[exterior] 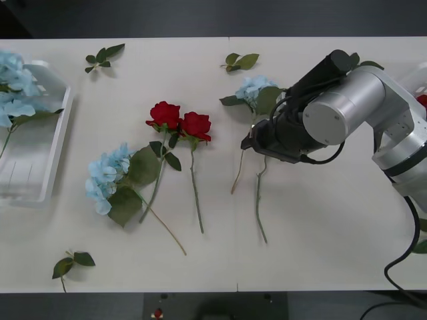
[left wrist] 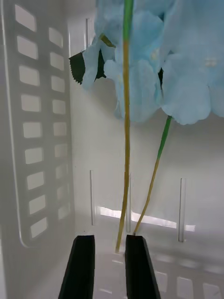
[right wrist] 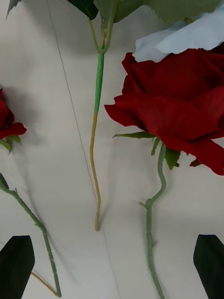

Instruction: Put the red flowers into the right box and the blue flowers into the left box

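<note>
Front view: two red flowers point(exterior: 180, 122) side by side on the white counter point(exterior: 313, 233), blooms touching, stems trailing toward the near edge. Just left of that pair, a blue flower point(exterior: 107, 177) with big green leaves, its stem crossing under the nearer rose's stem. Right of the pair, another blue flower point(exterior: 253, 87), partly hidden by the right gripper point(right wrist: 112, 261) and its arm. Seen from the right wrist — a third red bloom point(right wrist: 177, 103) close under the camera, green stem curving down between the black fingers point(right wrist: 16, 261), spread wide at the two corners and holding nothing; a yellow-green stem point(right wrist: 95, 154) lying beside it. Far left of the roses, the left box point(exterior: 40, 173) with blue flowers point(exterior: 13, 87) inside. Left gripper point(left wrist: 109, 266) over that box, fingers point(left wrist: 140, 271) nearly together, not gripping either of the two thin stems point(left wrist: 126, 140) just beyond the tips. Loose leaf sprigs point(exterior: 103, 57) scattered around the counter's edges.
</note>
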`<control>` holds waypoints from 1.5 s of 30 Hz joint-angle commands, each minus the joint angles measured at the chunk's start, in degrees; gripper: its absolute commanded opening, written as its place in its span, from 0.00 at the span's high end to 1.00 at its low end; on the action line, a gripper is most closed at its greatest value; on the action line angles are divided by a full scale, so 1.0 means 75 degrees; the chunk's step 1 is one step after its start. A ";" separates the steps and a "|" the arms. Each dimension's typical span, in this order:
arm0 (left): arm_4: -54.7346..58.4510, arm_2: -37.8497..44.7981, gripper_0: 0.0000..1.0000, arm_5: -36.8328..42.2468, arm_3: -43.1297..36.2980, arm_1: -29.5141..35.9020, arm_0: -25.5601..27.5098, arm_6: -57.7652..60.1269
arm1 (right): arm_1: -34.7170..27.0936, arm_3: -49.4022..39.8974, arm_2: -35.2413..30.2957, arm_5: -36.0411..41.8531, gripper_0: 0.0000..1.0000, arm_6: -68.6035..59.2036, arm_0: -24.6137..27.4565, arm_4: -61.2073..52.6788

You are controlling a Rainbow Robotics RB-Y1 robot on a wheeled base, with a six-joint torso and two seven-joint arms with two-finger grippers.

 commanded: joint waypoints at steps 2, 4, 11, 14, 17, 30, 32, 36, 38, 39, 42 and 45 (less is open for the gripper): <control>0.0560 0.0228 0.00 0.0363 -0.0211 0.0205 -0.0085 -0.0624 | 0.0233 0.0198 0.0287 -0.0310 0.00 -0.0274 -0.0175 0.0757; 0.0794 0.0380 0.00 0.0679 -0.0363 0.0205 -0.0085 -0.0859 | 0.0245 0.0304 0.0357 -0.0439 0.00 -0.0309 -0.0163 0.0815; 0.1755 0.0943 0.00 0.2003 -0.1219 0.0205 -0.0085 -0.1281 | 0.0491 0.0808 0.0393 -0.0709 0.00 -0.0333 -0.0175 0.1038; 0.2107 0.0966 0.00 0.2519 -0.1594 0.0193 -0.0085 -0.1175 | 0.0538 0.0995 0.0498 -0.0920 0.00 -0.0345 -0.0175 0.1120; 0.2376 0.0896 0.00 0.2859 -0.1945 0.0193 -0.0085 -0.0859 | 0.0561 0.1124 0.0627 -0.1142 0.00 -0.0333 -0.0175 0.1202; 0.2154 -0.0979 0.00 0.3374 -0.4230 0.0006 0.0079 0.2528 | 0.0784 0.1687 0.0744 -0.1611 0.00 -0.0309 -0.0175 0.1436; 0.1861 -0.1342 0.00 0.3386 -0.4582 -0.0205 0.0079 0.3055 | 0.0784 0.1698 0.0756 -0.1658 0.00 -0.0298 -0.0175 0.1436; 0.1064 -0.1952 0.00 0.3585 -0.5168 -0.0732 0.0079 0.3993 | 0.0784 0.1710 0.0803 -0.1693 0.04 -0.0286 -0.0175 0.1448; 0.0630 -0.2315 0.00 0.3808 -0.5449 -0.1061 0.0079 0.4532 | 0.0795 0.1734 0.0850 -0.1728 0.05 -0.0286 -0.0175 0.1495; 0.0478 -0.2432 0.00 0.3890 -0.5531 -0.1178 0.0079 0.4743 | 0.0807 0.1757 0.0861 -0.1775 0.05 -0.0274 -0.0175 0.1495; 0.0173 -0.2807 0.00 0.4124 -0.5660 -0.1529 0.0067 0.5352 | 0.0866 0.1863 0.0861 -0.1834 0.06 -0.0274 -0.0175 0.1495; -0.0061 -0.3077 0.00 0.4312 -0.5660 -0.1951 0.0055 0.5938 | 0.0889 0.1909 0.0873 -0.1869 0.06 -0.0263 -0.0175 0.1542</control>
